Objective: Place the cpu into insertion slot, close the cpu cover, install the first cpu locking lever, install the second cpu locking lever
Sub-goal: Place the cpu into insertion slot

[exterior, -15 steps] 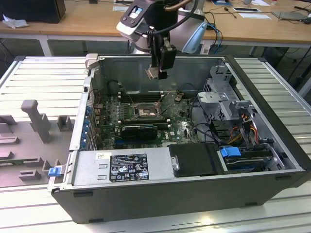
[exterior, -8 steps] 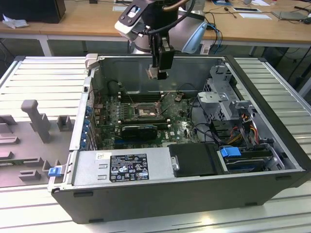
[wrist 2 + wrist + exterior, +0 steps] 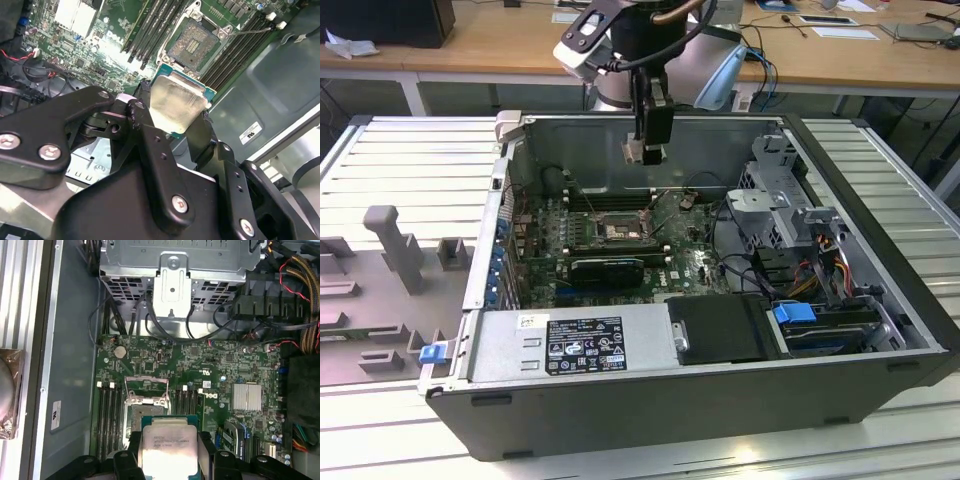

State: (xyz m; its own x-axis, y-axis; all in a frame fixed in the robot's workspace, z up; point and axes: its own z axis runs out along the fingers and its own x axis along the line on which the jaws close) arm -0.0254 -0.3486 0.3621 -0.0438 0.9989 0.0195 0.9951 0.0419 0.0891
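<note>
Second wrist view: the pincer grips one cpu above one seemingly uncovered insertion slot.

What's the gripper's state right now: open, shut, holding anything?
Gripper: shut on the cpu, which it holds clear of the exposed insertion slot, not yet seated.

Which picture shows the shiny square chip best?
The second wrist view: the cpu sits big and clear, held by the gripper. The first wrist view shows it partly cut off; the exterior view shows it small.
</note>
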